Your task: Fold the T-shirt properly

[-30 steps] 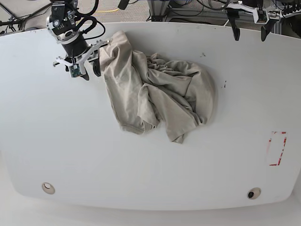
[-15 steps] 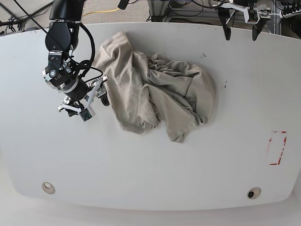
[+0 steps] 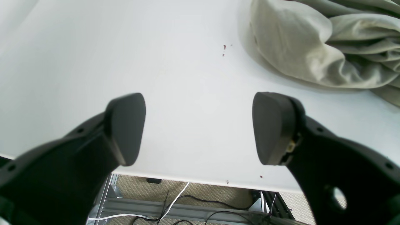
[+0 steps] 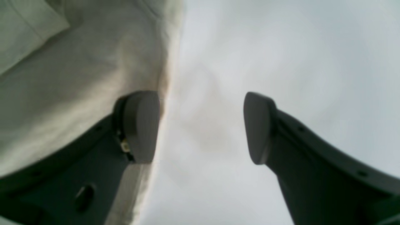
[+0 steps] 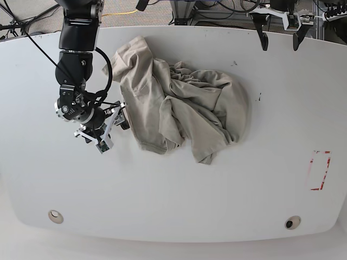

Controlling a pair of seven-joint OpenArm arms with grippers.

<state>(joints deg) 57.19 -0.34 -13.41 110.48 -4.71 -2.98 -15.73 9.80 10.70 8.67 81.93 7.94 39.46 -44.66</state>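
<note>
The beige T-shirt [image 5: 179, 103] lies crumpled in the middle of the white table [image 5: 173, 189]. My right gripper [image 5: 111, 132] is open low over the table at the shirt's left edge. In the right wrist view [image 4: 201, 126] one fingertip [image 4: 140, 125] sits at the edge of the cloth [image 4: 78, 78] and the other is over bare table. My left gripper [image 5: 280, 40] is open and empty at the table's far edge, well away from the shirt. In the left wrist view [image 3: 198, 128] the shirt [image 3: 312, 47] shows at the upper right.
A red tape rectangle [image 5: 319, 170] marks the table's right side. Two round holes [image 5: 55, 216] [image 5: 293, 222] sit near the front edge. Small dark specks [image 5: 259, 98] lie right of the shirt. Cables and frame parts [image 3: 175, 206] lie beyond the far edge.
My right gripper moved from the shirt's upper left corner down along its left side toward the front, staying open. My left gripper shifted only slightly at the far edge.
</note>
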